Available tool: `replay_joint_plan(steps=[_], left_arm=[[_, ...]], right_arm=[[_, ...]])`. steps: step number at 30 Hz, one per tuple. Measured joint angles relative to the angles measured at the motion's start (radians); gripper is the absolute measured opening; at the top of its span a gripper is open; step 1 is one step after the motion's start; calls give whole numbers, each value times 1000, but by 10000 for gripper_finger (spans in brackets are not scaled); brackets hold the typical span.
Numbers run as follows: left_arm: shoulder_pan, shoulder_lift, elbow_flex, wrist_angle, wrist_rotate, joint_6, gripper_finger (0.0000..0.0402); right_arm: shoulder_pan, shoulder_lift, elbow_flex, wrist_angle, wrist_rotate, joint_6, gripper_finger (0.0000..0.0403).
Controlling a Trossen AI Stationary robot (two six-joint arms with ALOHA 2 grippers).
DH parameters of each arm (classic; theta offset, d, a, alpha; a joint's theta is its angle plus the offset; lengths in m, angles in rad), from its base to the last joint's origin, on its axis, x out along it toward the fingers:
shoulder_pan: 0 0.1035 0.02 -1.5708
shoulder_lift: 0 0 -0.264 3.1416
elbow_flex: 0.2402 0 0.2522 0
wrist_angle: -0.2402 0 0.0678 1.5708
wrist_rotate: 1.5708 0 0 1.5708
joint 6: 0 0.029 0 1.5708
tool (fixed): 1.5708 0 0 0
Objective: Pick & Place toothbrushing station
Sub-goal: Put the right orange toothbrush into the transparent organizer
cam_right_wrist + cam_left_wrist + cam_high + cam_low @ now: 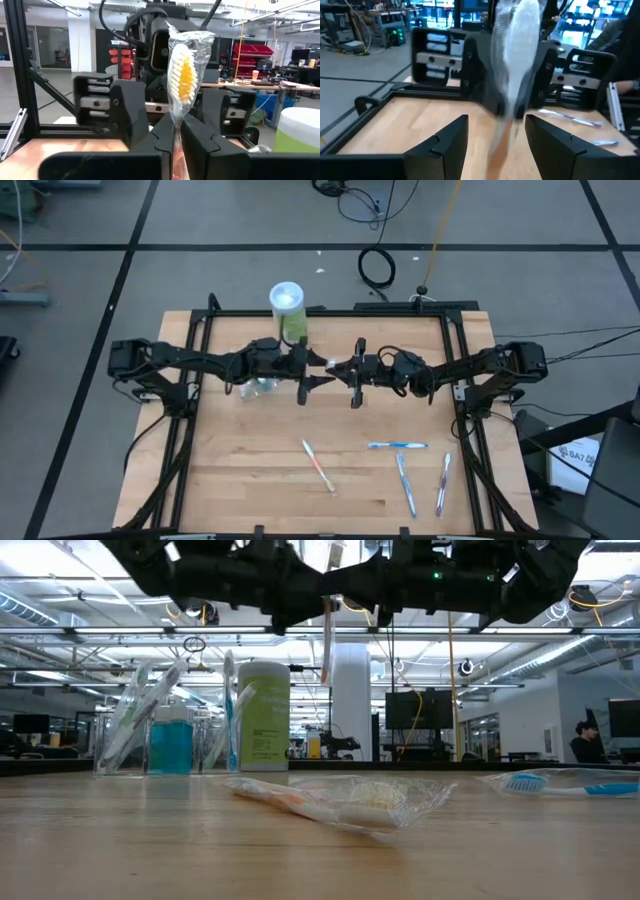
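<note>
above table's middle, right gripper (176, 145) clamped wrapped toothbrush (183, 75) upright for handover; left gripper (496, 142) faced it, jaws spread around wrapper, not closed; cup (258, 386) waited near back-left.

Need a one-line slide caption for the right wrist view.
Right gripper shut on a plastic-wrapped, yellow-bristled toothbrush, held upright facing the left gripper.

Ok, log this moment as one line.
right claw: shut on wrapped toothbrush, mid-air | left claw: open, facing it | cup: already holds brushes | table: four toothbrushes left
</note>
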Motion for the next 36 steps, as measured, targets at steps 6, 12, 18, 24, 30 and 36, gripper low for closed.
replay_joint_plan(steps=[6,12,18,24,30,36], left_arm=[[0,40,106,-200,-8,41,200],[0,7,123,-267,-54,50,200],[1,-11,122,-289,-58,77,189],[12,-12,122,-317,-62,78,130],[16,-12,122,-316,-59,78,76],[16,-12,122,-316,-59,78,38]], right_arm=[[-3,0,0,-6,1,-2,15],[-11,0,0,-38,1,-30,16],[-18,0,2,-46,1,-27,16],[-19,1,1,-46,2,-27,16],[-19,1,1,-42,4,-27,16],[-19,1,1,-46,6,-34,19]])
